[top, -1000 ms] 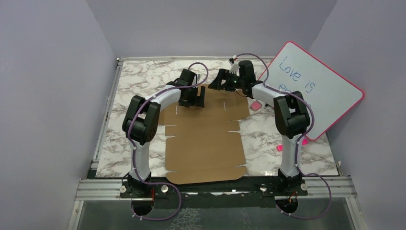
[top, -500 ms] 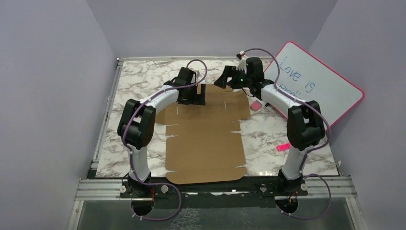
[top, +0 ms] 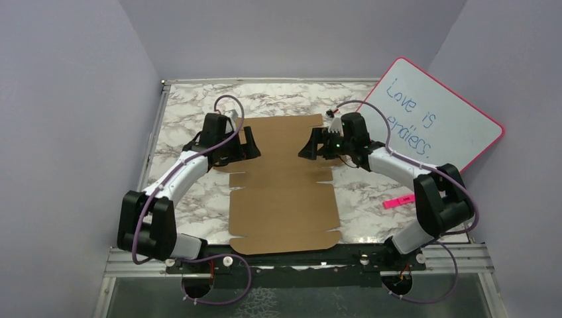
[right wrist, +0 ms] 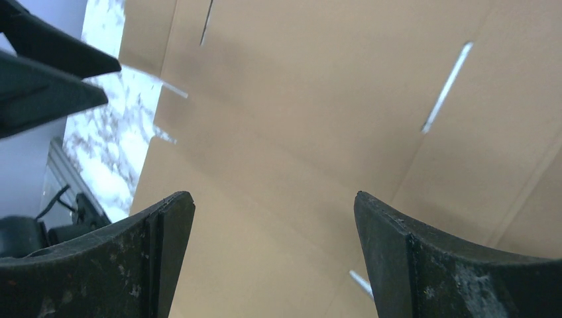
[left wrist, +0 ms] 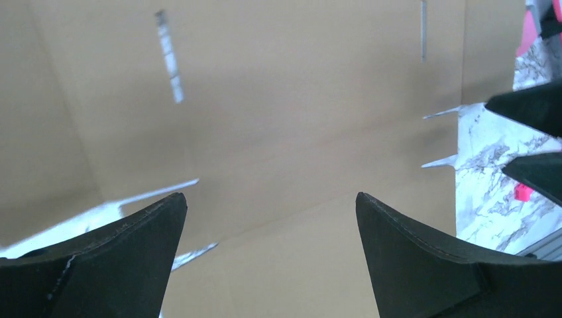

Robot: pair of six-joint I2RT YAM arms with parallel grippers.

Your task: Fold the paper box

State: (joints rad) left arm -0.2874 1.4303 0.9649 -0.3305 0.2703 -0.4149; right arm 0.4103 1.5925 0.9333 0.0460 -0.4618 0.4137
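The paper box (top: pixel 285 199) is a flat brown cardboard sheet with slits and flaps, lying in the middle of the marble table. My left gripper (top: pixel 250 144) hovers over the left side of its far panel, open and empty. Facing it from the right, my right gripper (top: pixel 305 148) is also open and holds nothing. In the left wrist view the left gripper (left wrist: pixel 270 196) frames bare cardboard (left wrist: pixel 298 99), with the other gripper's fingers (left wrist: pixel 530 106) at the right edge. The right wrist view shows the right gripper (right wrist: pixel 273 193) above the sheet (right wrist: pixel 298 99).
A pink-rimmed whiteboard (top: pixel 437 126) with handwriting leans against the right wall. A small pink object (top: pixel 398 201) lies on the marble to the right of the sheet. Grey walls close in the table on three sides. A metal rail (top: pixel 298 260) runs along the near edge.
My right gripper has drawn back from the sheet's far edge toward the middle. The left arm has swung out to the left and its jaws have widened slightly. The far panel is still partly hidden.
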